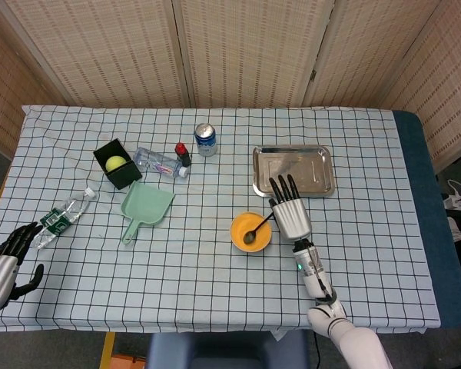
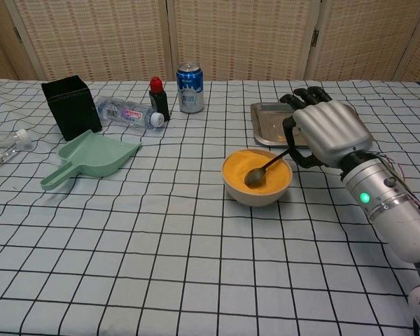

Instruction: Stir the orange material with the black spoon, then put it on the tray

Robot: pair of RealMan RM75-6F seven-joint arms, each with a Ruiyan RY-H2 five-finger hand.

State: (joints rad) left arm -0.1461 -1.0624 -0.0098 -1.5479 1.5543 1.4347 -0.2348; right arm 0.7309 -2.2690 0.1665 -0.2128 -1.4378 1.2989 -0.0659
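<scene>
A cream bowl (image 1: 250, 231) (image 2: 256, 176) of orange material stands in the middle of the table. The black spoon (image 1: 255, 228) (image 2: 262, 170) lies with its head in the orange material and its handle slanting up to the right. My right hand (image 1: 290, 211) (image 2: 329, 131) is just right of the bowl and pinches the handle's end under its thumb, with the other fingers stretched toward the tray. The metal tray (image 1: 293, 170) (image 2: 269, 119) lies just behind the hand with nothing on it. My left hand (image 1: 4, 265) hovers over the table's near left corner, fingers apart, holding nothing.
Along the back left stand a blue can (image 1: 206, 139), a small red-capped bottle (image 1: 183, 154), a lying clear bottle (image 1: 157, 162) and a black box (image 1: 117, 163) holding a green ball. A green scoop (image 1: 144, 209) lies in front of the box and the clear bottle, and a crushed bottle (image 1: 64, 211) lies further left.
</scene>
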